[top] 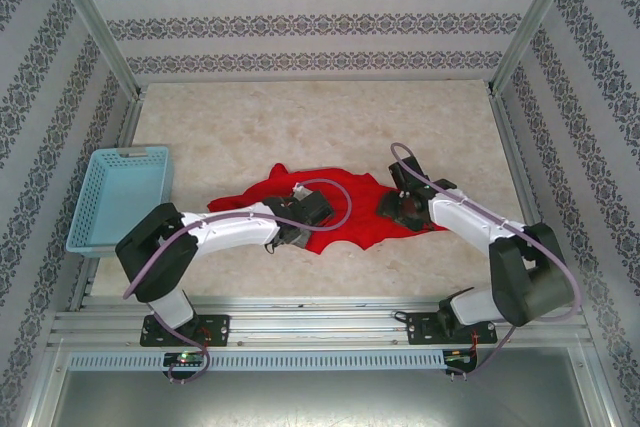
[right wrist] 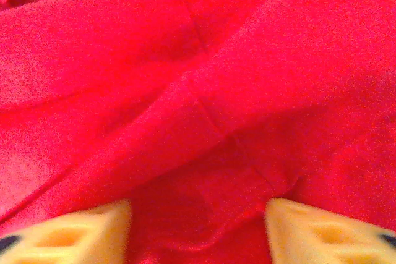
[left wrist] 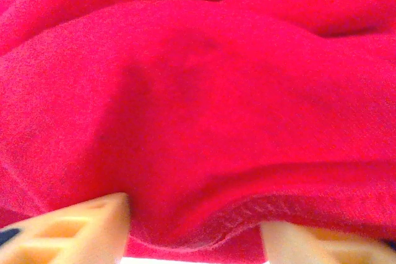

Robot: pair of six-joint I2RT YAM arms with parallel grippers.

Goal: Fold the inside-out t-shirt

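pale table (top: pixel 300 117), left end effector (left wrist: pixel 193 214) and right end effector (right wrist: pixel 199 205) spread (wide) on red t-shirt (top: pixel 350 227)

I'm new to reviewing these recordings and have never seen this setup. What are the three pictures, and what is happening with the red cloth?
Two robot arms are bolted at the near edge of the table. The overhead picture looks down on both; the other two come from a camera on each wrist, so the pale fingers at the bottom are that arm's own. A crumpled red t-shirt lies mid-table, a blue basket at the left. The left tool and right tool both rest on the shirt, jaws apart, cloth between them.
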